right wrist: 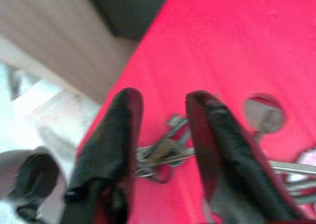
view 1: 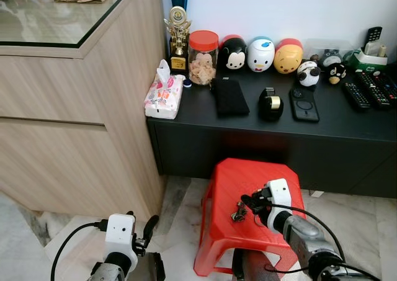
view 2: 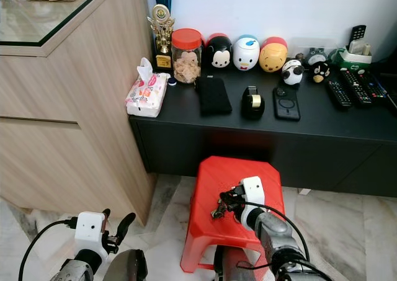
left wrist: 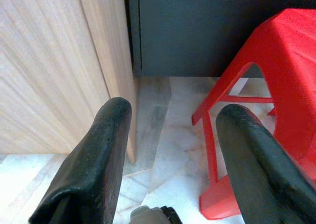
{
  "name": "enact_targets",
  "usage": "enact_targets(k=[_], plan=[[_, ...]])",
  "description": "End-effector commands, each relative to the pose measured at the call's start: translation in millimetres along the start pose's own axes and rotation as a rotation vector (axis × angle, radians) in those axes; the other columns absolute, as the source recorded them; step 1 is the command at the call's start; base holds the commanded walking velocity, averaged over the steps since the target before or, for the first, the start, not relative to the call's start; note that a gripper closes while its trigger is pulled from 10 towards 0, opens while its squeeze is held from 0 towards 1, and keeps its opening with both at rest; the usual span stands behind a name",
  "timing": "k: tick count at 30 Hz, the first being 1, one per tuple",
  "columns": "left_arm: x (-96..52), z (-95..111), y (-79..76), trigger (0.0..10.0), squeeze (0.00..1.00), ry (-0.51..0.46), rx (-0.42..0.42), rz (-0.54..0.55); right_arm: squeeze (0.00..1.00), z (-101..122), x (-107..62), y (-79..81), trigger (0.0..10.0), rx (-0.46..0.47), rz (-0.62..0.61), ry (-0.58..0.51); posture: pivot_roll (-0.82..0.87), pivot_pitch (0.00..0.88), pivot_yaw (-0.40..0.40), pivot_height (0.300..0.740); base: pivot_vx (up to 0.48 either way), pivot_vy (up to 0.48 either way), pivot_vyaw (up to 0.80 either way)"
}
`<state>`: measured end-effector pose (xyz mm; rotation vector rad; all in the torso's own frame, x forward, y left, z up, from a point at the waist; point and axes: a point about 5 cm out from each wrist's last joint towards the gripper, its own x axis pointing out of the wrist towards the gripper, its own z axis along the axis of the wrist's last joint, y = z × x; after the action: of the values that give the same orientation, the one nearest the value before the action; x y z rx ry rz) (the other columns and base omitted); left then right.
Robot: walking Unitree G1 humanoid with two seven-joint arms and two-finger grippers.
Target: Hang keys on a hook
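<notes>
Above the red stool [view 1: 248, 188] the right gripper [right wrist: 163, 135] straddles the keys [right wrist: 160, 155] with fingers parted, apparently not yet clamped, so pickup and hanging remain, while beside the stool the left gripper [left wrist: 170, 135] idles, spread

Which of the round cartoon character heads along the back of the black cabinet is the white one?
The middle head of the three big ones: white with a blue top, between the black mouse-eared one and the yellow one.
</notes>
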<state>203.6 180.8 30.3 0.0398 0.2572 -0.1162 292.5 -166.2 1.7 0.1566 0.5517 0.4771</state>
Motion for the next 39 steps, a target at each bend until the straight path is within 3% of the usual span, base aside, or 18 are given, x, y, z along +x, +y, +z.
enact_targets(k=[1,5,6,7,26,39], plan=[[-3.0,-4.9,1.6,10.0,0.00,0.032,0.012,0.001,1.00,-1.2,-1.2,-0.7,10.0,0.010,0.015,0.008,0.08,0.112,-0.040,0.612,0.000,0.000,0.00],[-6.4,-5.4,3.3,10.0,0.00,0.037,0.013,0.003,1.00,-4.5,-3.7,-4.1,10.0,-0.018,0.001,0.041,0.09,0.117,-0.034,0.612,0.000,0.000,0.00],[-6.8,-5.5,3.5,10.0,0.00,0.038,0.013,0.003,0.58,-5.9,-4.0,-3.5,10.0,-0.003,0.016,0.047,0.09,0.117,-0.034,0.612,0.000,0.000,0.00],[-7.7,-5.6,3.9,10.0,0.00,0.040,0.012,0.003,0.00,-9.3,-4.6,-2.5,10.0,-0.005,0.031,0.068,0.09,0.119,-0.032,0.612,0.000,0.000,0.00],[-14.1,-4.1,9.5,10.0,0.00,0.054,0.026,-0.010,0.00,-27.4,-3.9,6.7,10.0,-0.032,0.050,0.143,0.11,0.135,-0.006,0.612,0.000,0.000,0.00],[-15.5,-5.7,7.7,10.0,0.00,0.069,0.027,-0.025,0.00,-40.6,-10.3,3.1,10.0,-0.040,0.013,0.181,0.11,0.143,0.003,0.612,0.000,0.000,0.00]])
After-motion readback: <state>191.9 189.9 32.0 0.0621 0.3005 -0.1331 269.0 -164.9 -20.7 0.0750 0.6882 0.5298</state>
